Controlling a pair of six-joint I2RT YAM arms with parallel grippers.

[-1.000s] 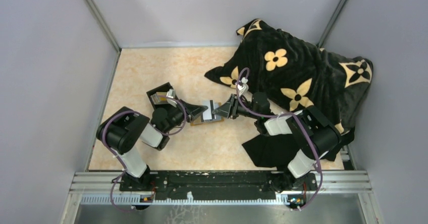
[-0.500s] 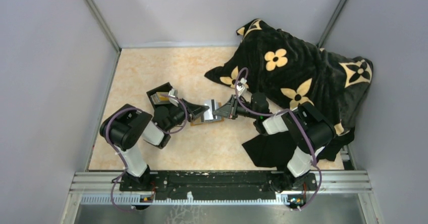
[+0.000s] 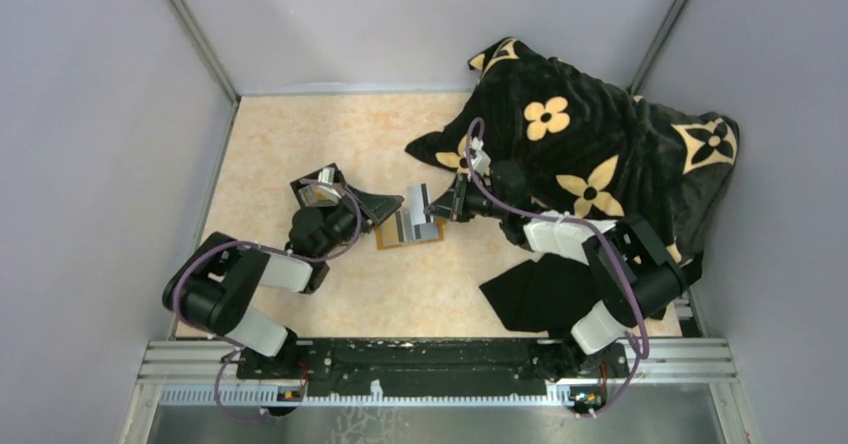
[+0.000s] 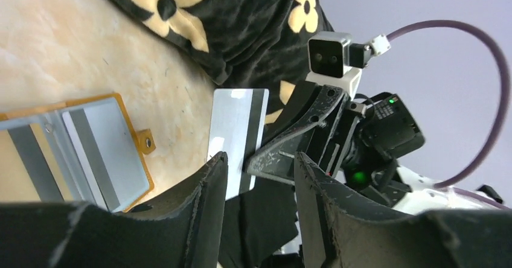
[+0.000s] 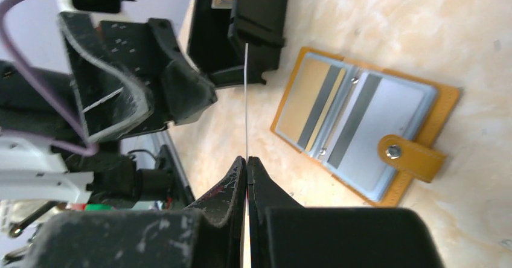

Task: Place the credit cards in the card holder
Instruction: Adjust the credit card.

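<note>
Right claw [image 5: 247, 160] is clenched on a silver credit card [image 5: 246, 99], pinching one long edge near the lower end so the card stands upright and shows edge-on in the wrist view. From the left wrist the same card shows its back, with a dark magnetic stripe, held clear of the table [image 3: 290, 134]. Left claw [image 4: 259, 159] faces it with its fingers spread and nothing in them; the card's lower corner lies just beyond one fingertip, and contact cannot be judged. Below and between the two claws the orange-tan card holder [image 5: 444, 96] lies opened flat on the table, its snap tab pointing outward. A golden-tan card [image 5: 304, 96] sits in one clear pocket and a grey-silver card [image 5: 392, 120] in the other. Behind the left claw stands an open black box [image 3: 318, 192]. A black blanket [image 3: 590, 144] with cream flowers covers the table's far right.
</note>
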